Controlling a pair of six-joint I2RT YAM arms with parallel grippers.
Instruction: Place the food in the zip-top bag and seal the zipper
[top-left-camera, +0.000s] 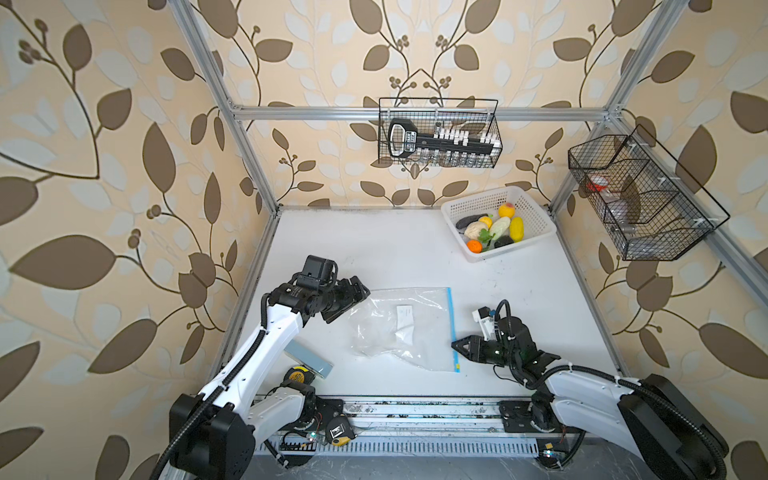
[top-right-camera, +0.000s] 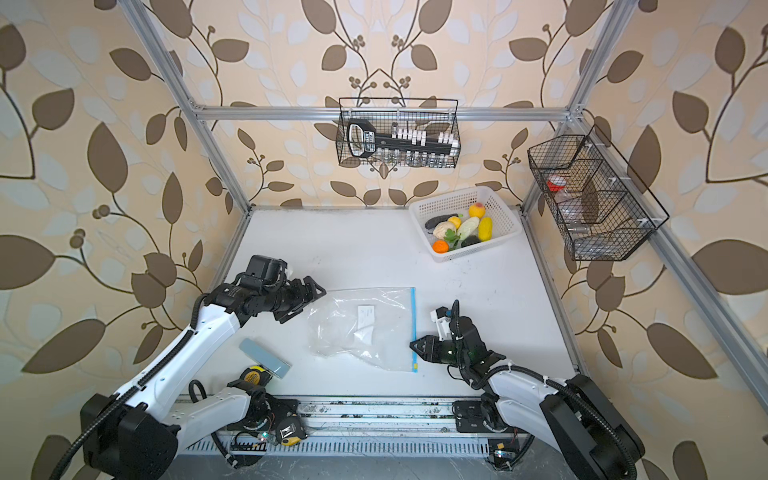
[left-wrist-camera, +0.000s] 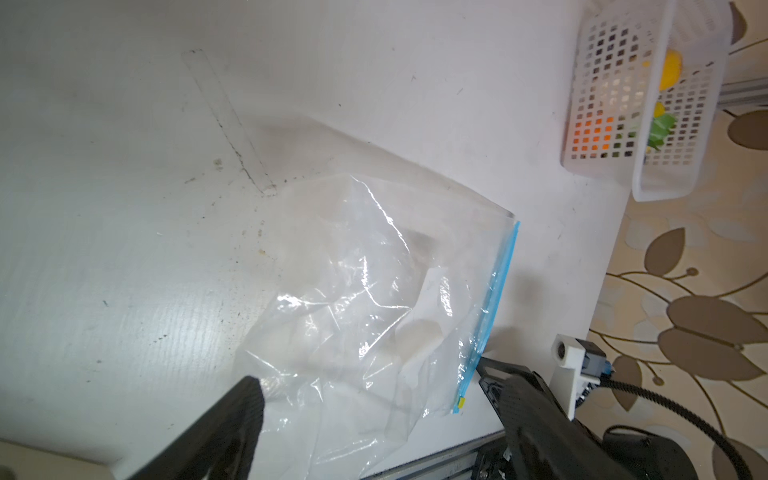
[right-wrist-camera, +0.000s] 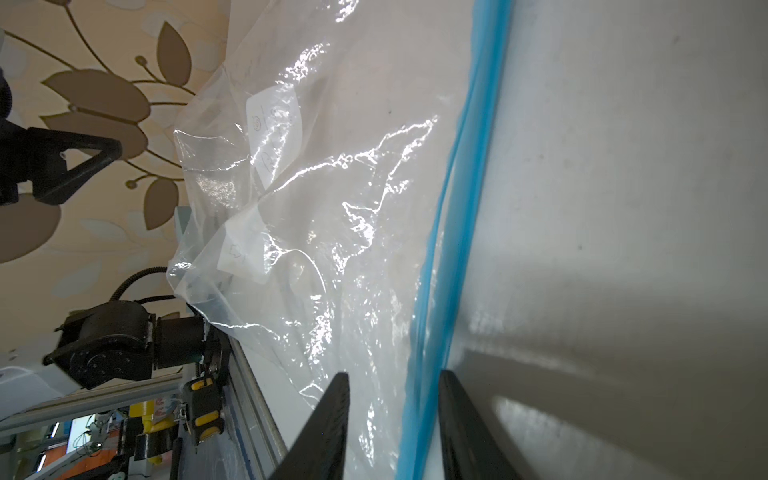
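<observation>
The zip-top bag lies flat and crinkled in the middle of the surface. Its zipper runs far to near along the right edge, with the yellow tab at the near end. All the food is in the white perforated basket at the far right corner, the toy orange and the corn among it.

Our right pincer is low at the near part of the zipper. In the right wrist view its jaws stand partly spread, with the blue strip running between them; it is pinching nothing yet. Our left pincer hovers spread wide just off the bag's far left corner, empty.

We judge the step in hand to be taking hold of the bag's mouth to open it. To do it well, we should catch only the upper lip of the zipper. In the right wrist view the two blue tracks seem to part a little farther along, so a fingertip may slip between them there. Clamping both lips together would only keep the mouth shut.

The film looks light and slick, so we would bring the left pincer down onto the bag's left side to pin it before lifting. Lift gently, or the whole bag may slide or rise with the lip.
</observation>
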